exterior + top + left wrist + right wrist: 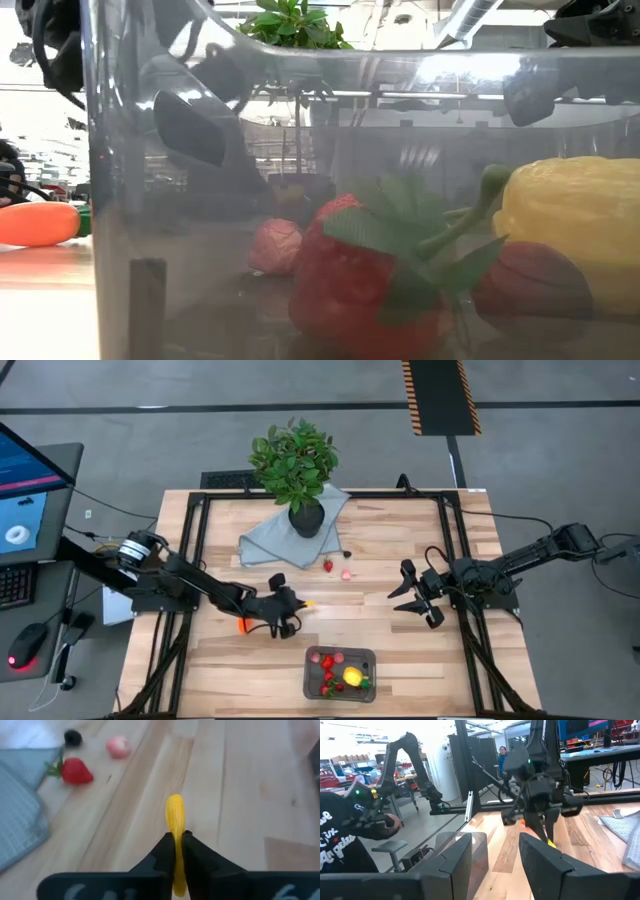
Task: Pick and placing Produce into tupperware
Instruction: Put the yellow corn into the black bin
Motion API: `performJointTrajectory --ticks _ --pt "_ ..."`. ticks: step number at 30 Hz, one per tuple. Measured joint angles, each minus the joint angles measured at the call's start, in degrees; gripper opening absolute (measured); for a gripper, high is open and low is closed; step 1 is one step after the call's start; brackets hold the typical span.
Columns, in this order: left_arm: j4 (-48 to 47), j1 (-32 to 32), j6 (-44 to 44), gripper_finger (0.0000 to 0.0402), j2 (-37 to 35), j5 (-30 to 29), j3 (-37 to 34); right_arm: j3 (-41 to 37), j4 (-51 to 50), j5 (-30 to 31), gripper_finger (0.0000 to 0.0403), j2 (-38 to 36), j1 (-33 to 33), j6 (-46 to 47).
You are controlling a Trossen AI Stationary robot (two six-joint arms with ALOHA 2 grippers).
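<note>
Left gripper [177, 851] pinched tight on the yellow banana [175, 822], jaws meeting the piece across its narrow width near one end, the rest of it sticking out ahead of the fingertips; in the high view this gripper [292, 607] sits mid-table, left of centre, with a yellow tip showing at its right. Banana looks like a small, light, hard moulded toy: smooth and curved, so likely slick and prone to pivot or squirt out of a thin end-grip; a hold nearer the middle, across the flat of the curve, would probably be steadier. Just left of the gripper lies the orange carrot [243, 625], tapered and likewise smooth, best taken across its thick end I'd judge. Farther back, near the light blue-grey cloth [262, 540], a red strawberry [327, 566], a pink berry [346, 573] and a dark berry [347, 553] rest loose on the table [400, 660]; the round ones will roll if nudged, so come straight down over them. The potted plant [294, 465] stands on the cloth at the far edge. The tupperware [312, 655] sits at the near edge, right of the left gripper, already holding a yellow bell pepper, strawberries and berries; thin clear walls, light, probably slides if bumped. Right gripper [418, 601] waits off to the right, fingers apart, holding nothing.
</note>
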Motion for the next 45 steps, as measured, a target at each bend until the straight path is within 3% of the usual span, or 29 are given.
performJointTrajectory --ticks 5,12,23,28,36,45 --pt "3.67 -0.15 -1.22 0.0026 -4.49 2.73 0.02 0.0 -0.03 0.0 0.0187 0.0 0.0 0.01" --pt "13.75 -2.55 -1.34 0.0026 -5.07 13.56 2.39 0.0 -0.48 0.02 0.0185 0.0 0.0 0.49" --pt "9.86 -9.45 -0.62 0.0027 1.95 13.9 13.61 0.0 -1.15 0.0 0.0185 -0.02 0.0 0.69" --pt "9.97 -10.84 -4.75 0.0027 7.03 16.8 17.48 0.0 -1.25 0.02 0.0187 0.0 0.0 1.28" --pt "9.77 -11.52 -7.15 0.0028 13.28 16.82 21.35 0.0 -1.18 0.02 0.0185 0.0 0.0 1.32" --pt "9.63 -10.38 -7.44 0.0049 13.43 14.32 21.42 0.0 -1.19 0.01 0.0186 -0.02 0.0 1.37"
